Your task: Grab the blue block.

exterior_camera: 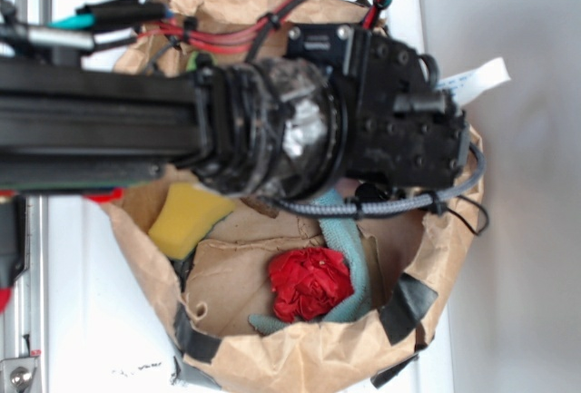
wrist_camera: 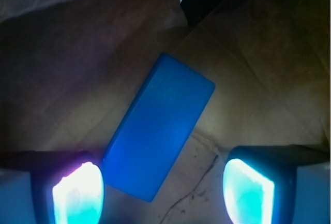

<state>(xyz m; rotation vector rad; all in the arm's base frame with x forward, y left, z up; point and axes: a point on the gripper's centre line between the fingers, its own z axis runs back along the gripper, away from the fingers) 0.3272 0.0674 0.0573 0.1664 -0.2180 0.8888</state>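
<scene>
In the wrist view the gripper [wrist_camera: 163, 193] is seen with its glowing fingertips [wrist_camera: 77, 195] spread wide apart, nothing clamped; the blue block [wrist_camera: 158, 125] lies flat and diagonal on crumpled brown paper, its near end between the tips, close beside the left one. From the exterior, a brown paper bag [exterior_camera: 318, 357] is seen under the arm, a yellow sponge [exterior_camera: 186, 218] and a red crumpled item [exterior_camera: 310, 282] inside on a teal cloth [exterior_camera: 349, 248]; the block is hidden there.
</scene>
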